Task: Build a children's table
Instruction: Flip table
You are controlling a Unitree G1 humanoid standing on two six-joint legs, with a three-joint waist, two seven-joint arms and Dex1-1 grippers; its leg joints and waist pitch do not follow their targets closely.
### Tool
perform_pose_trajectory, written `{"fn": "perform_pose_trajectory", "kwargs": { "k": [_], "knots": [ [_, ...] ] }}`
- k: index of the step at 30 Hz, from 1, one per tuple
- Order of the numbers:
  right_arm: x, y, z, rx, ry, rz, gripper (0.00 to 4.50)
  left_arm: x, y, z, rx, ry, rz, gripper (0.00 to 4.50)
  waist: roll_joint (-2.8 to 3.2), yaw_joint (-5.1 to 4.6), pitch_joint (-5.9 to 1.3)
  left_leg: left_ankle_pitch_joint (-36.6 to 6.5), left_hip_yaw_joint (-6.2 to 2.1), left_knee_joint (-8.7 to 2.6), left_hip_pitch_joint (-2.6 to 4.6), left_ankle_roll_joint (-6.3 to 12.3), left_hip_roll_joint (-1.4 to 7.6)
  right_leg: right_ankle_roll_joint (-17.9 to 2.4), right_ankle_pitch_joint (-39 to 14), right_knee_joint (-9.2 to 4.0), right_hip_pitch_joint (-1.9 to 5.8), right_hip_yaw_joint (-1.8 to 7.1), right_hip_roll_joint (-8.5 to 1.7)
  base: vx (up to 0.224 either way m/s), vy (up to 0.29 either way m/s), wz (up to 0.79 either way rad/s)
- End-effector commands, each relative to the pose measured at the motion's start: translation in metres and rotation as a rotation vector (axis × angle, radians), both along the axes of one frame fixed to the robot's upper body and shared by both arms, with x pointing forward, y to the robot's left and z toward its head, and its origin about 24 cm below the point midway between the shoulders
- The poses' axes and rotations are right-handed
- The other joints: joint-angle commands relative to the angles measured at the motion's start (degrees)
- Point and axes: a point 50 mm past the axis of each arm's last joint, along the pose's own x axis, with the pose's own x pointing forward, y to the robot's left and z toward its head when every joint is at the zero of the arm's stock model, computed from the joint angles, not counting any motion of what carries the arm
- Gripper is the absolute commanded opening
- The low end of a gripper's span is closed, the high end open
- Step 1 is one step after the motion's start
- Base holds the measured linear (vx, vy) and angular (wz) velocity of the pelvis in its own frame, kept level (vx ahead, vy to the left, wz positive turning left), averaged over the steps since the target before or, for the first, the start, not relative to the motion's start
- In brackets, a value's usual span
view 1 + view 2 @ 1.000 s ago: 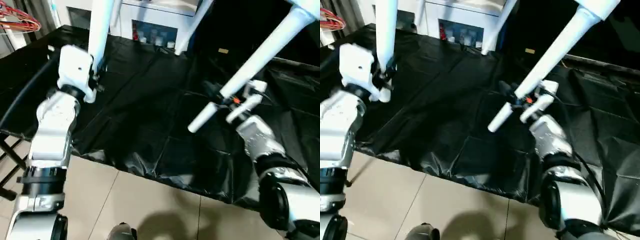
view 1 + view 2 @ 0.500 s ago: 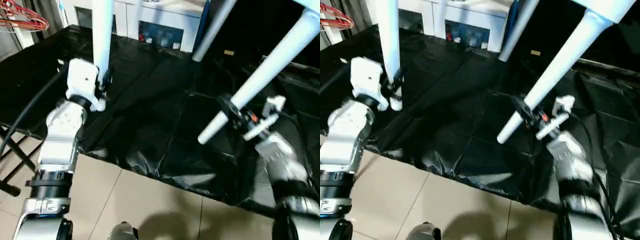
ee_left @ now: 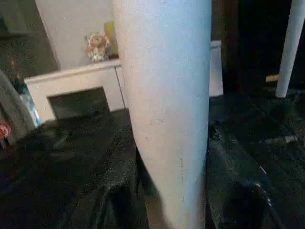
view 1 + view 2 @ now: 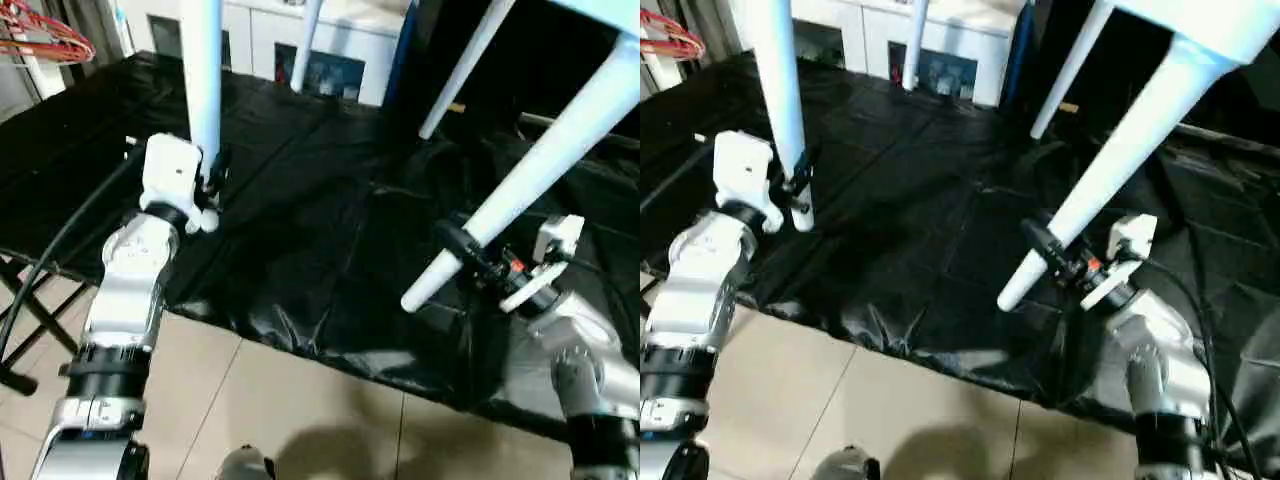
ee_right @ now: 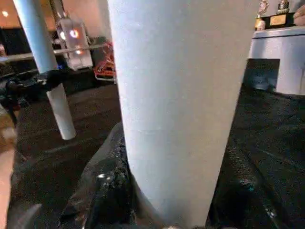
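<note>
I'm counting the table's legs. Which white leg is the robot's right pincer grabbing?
The slanted leg nearest the camera on the right. The right pincer clamps it near its free end; the left pincer holds the upright leg, and two legs farther back hang free.

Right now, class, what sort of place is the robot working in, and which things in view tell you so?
Probably an indoor lab or workshop, not a home: the work surface is draped in black plastic sheeting, a tiled floor lies below it, and white cabinets stand behind. The white table leg hints at assembly trials.
</note>
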Motion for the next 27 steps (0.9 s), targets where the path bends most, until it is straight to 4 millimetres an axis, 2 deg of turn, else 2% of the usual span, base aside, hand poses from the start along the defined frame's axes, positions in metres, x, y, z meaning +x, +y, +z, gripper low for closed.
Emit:
{"fn": "perform_pose_trajectory", "kwargs": {
  "k": [1,2,3,4,5,6,7,8,9,10,11,14,16,17,18,19,20,21,22,23,24,25,26,27],
  "knots": [
    [0.001,0.021,-0.004,-0.089,0.006,0.050,1.53,-0.005,-0.015,-0.026,0.122,0.103,-0.089,1.59,1.53,-0.91,-3.20,-30.27,-3.73,-5.75,3.43,-5.00,4.65,-3.78,-31.69,-7.35,0.25,3.38,-7.27,0.000,0.000,0.00],
    [0.003,0.020,-0.006,-0.126,0.010,0.031,1.52,-0.007,-0.012,-0.031,0.124,0.117,-0.078,1.59,1.13,-1.14,-3.10,-32.32,-3.89,-5.71,4.10,-5.36,4.46,-2.78,-35.18,-8.03,0.38,2.91,-7.47,0.000,0.000,0.00],
    [0.004,0.020,-0.008,-0.150,0.015,0.016,1.52,-0.009,-0.008,-0.035,0.128,0.130,-0.066,1.59,1.35,-1.17,-2.99,-33.36,-4.04,-5.89,4.31,-5.47,4.55,-2.51,-36.21,-8.32,0.49,2.80,-7.49,0.000,0.000,0.00],
    [0.005,0.020,-0.009,-0.160,0.020,0.005,1.52,-0.011,-0.005,-0.039,0.131,0.143,-0.056,1.59,1.16,-1.55,-2.82,-35.30,-4.21,-6.25,4.76,-5.76,4.75,-2.09,-36.85,-8.84,0.74,2.24,-7.33,0.000,0.000,0.00],
    [0.007,0.020,-0.009,-0.167,0.024,-0.009,1.52,-0.013,0.000,-0.044,0.136,0.159,-0.045,1.59,1.09,-1.55,-2.99,-36.83,-4.46,-6.53,5.08,-6.30,5.00,-2.11,-35.72,-8.96,1.06,1.93,-7.30,0.000,0.000,0.00],
    [0.007,0.020,-0.009,-0.168,0.025,-0.013,1.52,-0.014,0.001,-0.045,0.138,0.163,-0.042,1.59,1.37,-1.60,-3.08,-37.36,-4.70,-6.76,4.97,-6.76,5.14,-2.46,-34.28,-8.67,1.29,1.83,-7.43,0.000,0.000,0.00],
    [0.007,0.020,-0.009,-0.171,0.026,-0.020,1.52,-0.014,0.002,-0.047,0.140,0.169,-0.038,1.59,1.36,-1.84,-2.76,-40.43,-4.93,-7.26,4.97,-7.65,5.26,-2.58,-33.56,-8.63,1.21,1.71,-7.15,0.000,0.000,0.00],
    [0.008,0.019,-0.009,-0.177,0.029,-0.024,1.52,-0.015,0.005,-0.049,0.146,0.177,-0.031,1.59,0.87,-2.05,-2.64,-42.33,-4.93,-7.27,5.28,-8.05,5.07,-2.76,-34.17,-8.71,1.01,1.73,-7.23,0.000,0.000,0.00],
    [0.008,0.019,-0.010,-0.185,0.038,-0.030,1.52,-0.016,0.009,-0.053,0.154,0.189,-0.024,1.59,0.62,-2.24,-2.68,-41.79,-4.98,-7.06,5.24,-7.86,4.86,-2.71,-35.41,-8.90,1.05,1.88,-7.71,0.000,0.000,0.00],
    [0.008,0.019,-0.011,-0.187,0.041,-0.031,1.52,-0.017,0.010,-0.054,0.156,0.192,-0.022,1.59,0.75,-2.28,-2.59,-41.55,-5.06,-7.00,5.16,-7.71,4.77,-2.46,-36.41,-9.02,1.06,1.82,-7.86,0.000,0.000,0.00],
    [0.008,0.019,-0.011,-0.193,0.043,-0.036,1.52,-0.017,0.011,-0.055,0.159,0.194,-0.021,1.59,0.50,-2.54,-2.57,-41.06,-5.13,-6.99,4.99,-7.55,4.76,-1.89,-37.60,-9.18,1.27,1.65,-8.00,0.000,0.000,0.00],
    [0.008,0.018,-0.015,-0.223,0.056,-0.062,1.52,-0.017,0.015,-0.057,0.173,0.205,-0.017,1.59,0.62,-2.68,-2.55,-42.62,-5.39,-7.19,5.07,-7.98,4.79,-1.58,-37.82,-9.10,1.20,1.49,-7.84,0.000,0.000,0.00],
    [0.008,0.017,-0.019,-0.236,0.070,-0.089,1.52,-0.017,0.017,-0.058,0.181,0.215,-0.020,1.59,0.75,-2.93,-2.35,-44.14,-5.47,-7.19,5.38,-8.01,4.68,-1.57,-38.60,-9.35,0.91,1.41,-7.81,0.000,0.000,0.00],
    [0.009,0.015,-0.020,-0.225,0.080,-0.119,1.85,-0.017,0.018,-0.058,0.166,0.224,-0.036,1.59,0.74,-2.99,-2.32,-44.54,-5.46,-7.16,5.45,-8.03,4.67,-1.48,-38.92,-9.43,0.86,1.34,-7.79,0.000,0.000,0.00],
    [0.010,0.013,-0.020,-0.216,0.087,-0.140,2.06,-0.017,0.018,-0.058,0.154,0.229,-0.046,1.94,0.80,-3.07,-2.27,-45.62,-5.51,-7.17,5.65,-8.20,4.66,-1.52,-39.24,-9.49,0.71,1.14,-7.70,0.000,0.000,0.00],
    [0.011,0.012,-0.020,-0.202,0.090,-0.165,2.19,-0.017,0.020,-0.057,0.154,0.222,-0.038,2.15,1.26,-3.24,-2.13,-47.29,-5.59,-7.43,5.63,-8.56,4.68,-1.45,-39.04,-9.50,0.73,0.94,-7.39,0.000,0.000,0.00],
    [0.012,0.011,-0.020,-0.192,0.091,-0.180,2.25,-0.017,0.022,-0.055,0.155,0.216,-0.030,2.29,1.26,-3.41,-2.08,-48.87,-5.71,-7.77,5.55,-8.87,4.76,-1.40,-38.54,-9.26,0.89,0.53,-7.05,0.000,0.000,0.00],
    [0.012,0.010,-0.020,-0.183,0.092,-0.190,2.25,-0.017,0.023,-0.055,0.150,0.215,-0.027,2.29,1.55,-3.46,-2.01,-49.84,-5.72,-8.11,5.40,-9.08,4.80,-1.38,-38.03,-9.00,0.98,0.42,-6.79,0.000,0.000,0.00],
    [0.012,0.010,-0.020,-0.177,0.091,-0.193,2.38,-0.018,0.024,-0.054,0.148,0.212,-0.023,2.43,1.51,-3.72,-2.05,-51.24,-5.67,-8.91,4.84,-9.48,4.96,-1.58,-36.51,-8.12,1.56,0.34,-6.38,0.000,0.000,0.00],
    [0.011,0.010,-0.019,-0.159,0.091,-0.197,2.50,-0.019,0.027,-0.053,0.126,0.200,-0.019,2.57,2.13,-3.58,-1.81,-52.97,-5.18,-10.10,3.91,-9.79,5.15,-2.25,-34.54,-6.72,2.05,0.22,-5.73,0.000,0.000,0.00],
    [0.009,0.011,-0.019,-0.145,0.087,-0.194,2.50,-0.021,0.029,-0.052,0.101,0.189,-0.013,2.57,1.95,-3.53,-1.96,-53.40,-4.78,-10.87,3.21,-9.82,5.30,-2.85,-32.41,-5.60,2.68,0.27,-5.30,0.000,0.000,0.00],
    [0.007,0.011,-0.019,-0.130,0.083,-0.191,2.67,-0.024,0.032,-0.051,0.076,0.176,-0.006,2.72,1.60,-2.94,-2.70,-51.68,-4.18,-11.66,2.33,-9.77,5.34,-4.21,-25.77,-2.77,3.51,1.62,-5.22,0.000,0.000,0.00],
    [0.005,0.012,-0.019,-0.118,0.081,-0.189,2.70,-0.026,0.034,-0.051,0.051,0.170,-0.006,2.75,0.77,-2.75,-2.29,-46.87,-3.75,-9.58,4.31,-9.38,4.13,-4.81,-30.48,-6.19,0.37,3.23,-7.21,0.000,0.000,0.00],
    [0.003,0.013,-0.019,-0.112,0.080,-0.188,2.74,-0.028,0.036,-0.051,0.038,0.167,-0.007,2.80,-0.03,-2.90,-2.13,-42.04,-3.87,-7.20,5.36,-7.41,3.33,-4.01,-36.79,-8.67,-0.88,3.63,-9.10,0.000,0.000,0.00]
  ]
}}
